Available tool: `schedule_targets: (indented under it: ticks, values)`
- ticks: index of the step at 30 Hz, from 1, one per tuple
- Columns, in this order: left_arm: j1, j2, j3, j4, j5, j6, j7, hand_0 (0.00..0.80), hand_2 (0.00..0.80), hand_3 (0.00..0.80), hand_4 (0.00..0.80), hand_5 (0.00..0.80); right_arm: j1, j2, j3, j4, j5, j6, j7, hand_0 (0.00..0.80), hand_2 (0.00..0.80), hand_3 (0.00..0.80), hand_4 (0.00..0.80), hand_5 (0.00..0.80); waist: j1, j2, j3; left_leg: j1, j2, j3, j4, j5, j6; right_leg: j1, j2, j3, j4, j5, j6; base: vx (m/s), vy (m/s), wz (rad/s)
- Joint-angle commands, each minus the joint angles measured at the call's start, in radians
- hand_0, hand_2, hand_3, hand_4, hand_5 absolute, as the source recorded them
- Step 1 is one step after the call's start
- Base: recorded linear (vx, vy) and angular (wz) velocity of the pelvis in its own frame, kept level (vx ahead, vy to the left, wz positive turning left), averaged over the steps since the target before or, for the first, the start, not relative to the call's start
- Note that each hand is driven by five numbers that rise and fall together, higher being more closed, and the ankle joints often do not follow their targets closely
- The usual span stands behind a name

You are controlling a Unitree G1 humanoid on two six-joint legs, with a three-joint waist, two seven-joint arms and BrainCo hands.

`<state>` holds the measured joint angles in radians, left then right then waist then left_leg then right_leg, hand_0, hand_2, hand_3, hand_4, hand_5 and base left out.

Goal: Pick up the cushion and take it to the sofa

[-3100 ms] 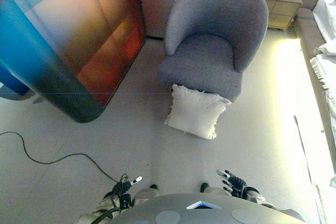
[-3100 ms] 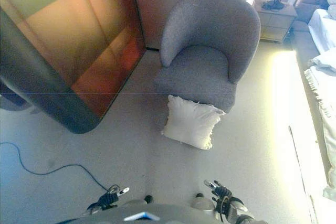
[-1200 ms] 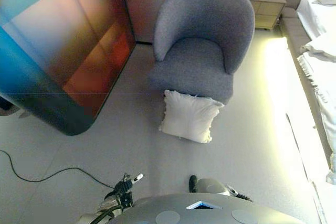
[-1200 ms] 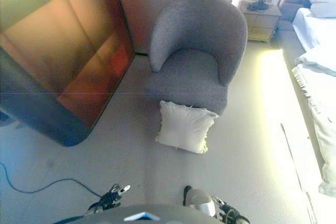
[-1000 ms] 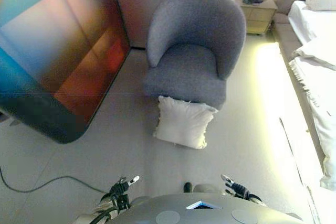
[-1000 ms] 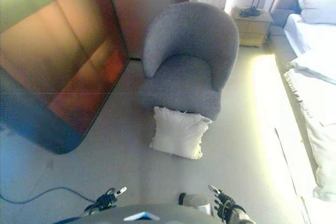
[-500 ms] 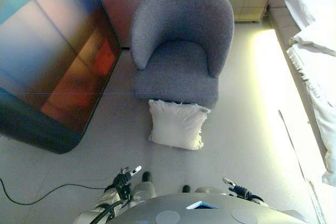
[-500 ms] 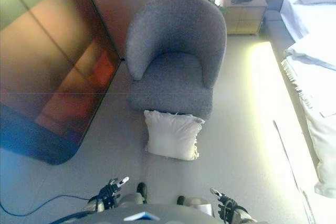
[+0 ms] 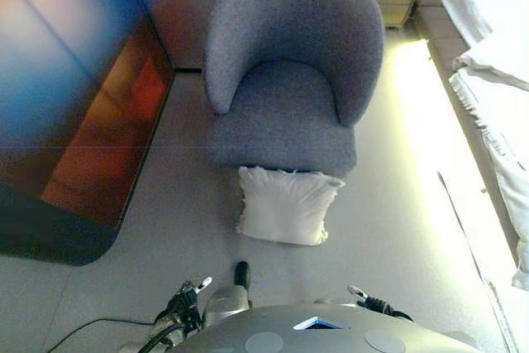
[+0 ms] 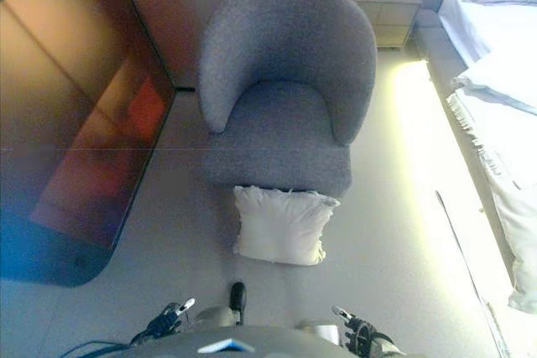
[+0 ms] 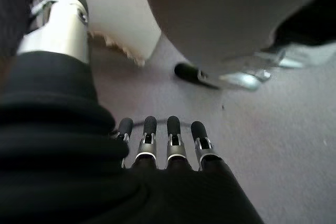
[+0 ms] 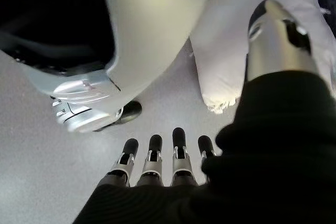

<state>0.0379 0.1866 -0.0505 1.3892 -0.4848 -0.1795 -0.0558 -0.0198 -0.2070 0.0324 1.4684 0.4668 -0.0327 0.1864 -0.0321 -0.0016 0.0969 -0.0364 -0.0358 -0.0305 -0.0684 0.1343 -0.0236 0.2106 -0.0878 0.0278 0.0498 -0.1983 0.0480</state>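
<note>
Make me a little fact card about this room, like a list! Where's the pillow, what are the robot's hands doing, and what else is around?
cushion: white cushion on the floor, leaning against the front of the armchair
armchair: grey armchair with a rounded back, nothing on its seat
left hand: left hand low by the robot's side, fingers straight, holding nothing
right hand: right hand low by the robot's side, fingers straight, holding nothing
cushion picked up: not yet, neither hand touches it
bed: white bedding along the robot's right
nightstand: small wooden nightstand behind the armchair
</note>
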Motion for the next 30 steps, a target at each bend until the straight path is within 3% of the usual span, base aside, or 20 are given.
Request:
schedule_targets:
  ticks: [1,5,10,13,16,20,30]
  values:
    - [0.007,-0.001,0.039,0.005,-0.003,-0.028,0.005,0.000,0.000,0.000,0.000,0.000,-0.016,-0.014,-0.021,-0.007,0.028,-0.011,0.010,0.000,0.000,0.000,0.000,0.000,0.051,0.027,-0.051,-0.088,0.028,0.018,0.036,-0.019,0.033,-0.084,0.008,-0.037,0.149,0.134,0.009,0.248,0.177,0.07]
    - [0.015,0.019,0.026,0.000,0.074,-0.044,0.001,0.000,0.000,0.000,0.000,0.000,-0.044,0.002,0.001,-0.043,0.086,-0.035,0.026,0.000,0.000,0.000,0.000,0.000,0.068,0.022,-0.072,-0.077,-0.010,0.014,0.036,-0.038,0.073,-0.105,-0.028,-0.049,0.238,0.211,0.029,0.216,0.159,0.02]
    - [0.014,0.046,0.007,-0.009,0.097,-0.060,-0.027,0.000,0.000,0.000,0.000,0.000,-0.049,0.012,0.027,-0.080,0.105,-0.065,0.043,0.000,0.000,0.000,0.000,0.000,0.066,0.034,-0.081,-0.052,-0.052,0.018,0.069,-0.080,0.118,-0.191,-0.071,-0.056,0.461,0.333,0.019,0.182,0.206,0.04]
    - [0.006,0.056,-0.006,-0.019,0.096,-0.059,-0.021,0.000,0.000,0.000,0.000,0.000,-0.042,0.009,0.035,-0.084,0.111,-0.061,0.041,0.000,0.000,0.000,0.000,0.000,0.060,0.045,-0.079,-0.022,-0.060,0.023,0.086,-0.106,0.130,-0.266,-0.081,-0.089,0.572,0.357,0.013,0.135,0.198,0.01]
    - [-0.014,0.061,-0.010,-0.027,0.066,-0.065,-0.024,0.000,0.000,0.000,0.000,0.000,-0.031,0.001,0.034,-0.074,0.119,-0.060,0.043,0.000,0.000,0.000,0.000,0.000,0.037,0.044,-0.075,0.018,-0.061,0.029,0.080,-0.115,0.121,-0.314,-0.069,-0.105,0.480,0.338,0.007,0.144,0.060,-0.08]
    - [-0.037,0.062,-0.018,-0.045,0.046,-0.078,-0.020,0.000,0.000,0.000,0.000,0.000,-0.023,-0.008,0.029,-0.055,0.112,-0.052,0.026,0.000,0.000,0.000,0.000,0.000,0.005,0.038,-0.067,0.052,-0.051,0.015,0.078,-0.135,0.108,-0.332,-0.027,-0.062,0.312,0.282,0.005,0.123,-0.027,0.02]
    - [0.002,0.059,0.026,0.003,0.051,-0.072,0.001,0.000,0.000,0.000,0.000,0.000,-0.048,-0.011,0.009,-0.030,0.097,-0.028,0.038,0.000,0.000,0.000,0.000,0.000,0.047,0.005,-0.091,0.051,-0.049,0.029,0.094,-0.143,0.101,-0.236,-0.023,-0.092,0.188,0.252,0.016,0.074,-0.052,-0.02]
